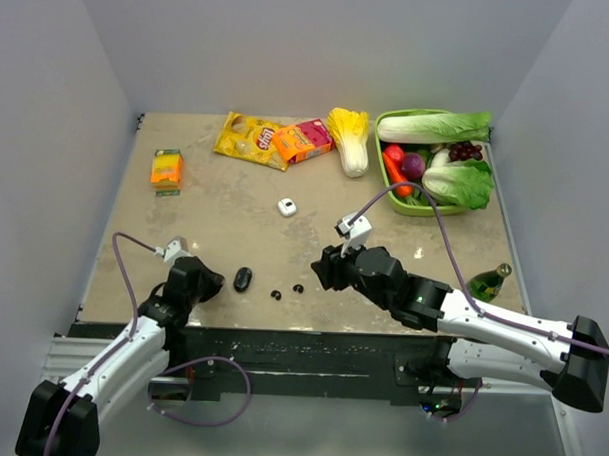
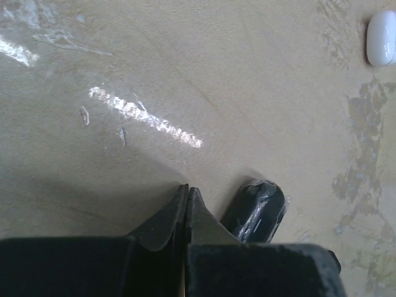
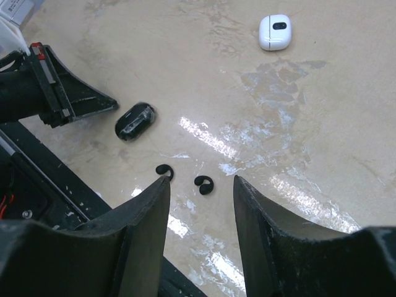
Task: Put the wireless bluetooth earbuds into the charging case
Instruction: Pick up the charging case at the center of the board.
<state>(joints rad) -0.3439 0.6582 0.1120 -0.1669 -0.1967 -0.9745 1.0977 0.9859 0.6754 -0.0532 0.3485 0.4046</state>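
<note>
Hovering over the two black buds, your right gripper stands about half wide and holds nothing. In its wrist view one bud lies between the fingers, and the other bud is just off the left finger. Take one only. Centre on the middle bud, drop straight down and close slowly, because they look small and glossy and will likely skitter. Narrow the jaws first so the second bud isn't knocked.

Next out, the black case lies on the table, near the buds. Its lid looks shut, so it probably needs opening before anything goes in. Your left gripper is pinched shut on nothing, just beside the case. I cannot tell whether they touch.

Farther off, the white case sits well apart, so leave it. No white buds are visible.
</note>
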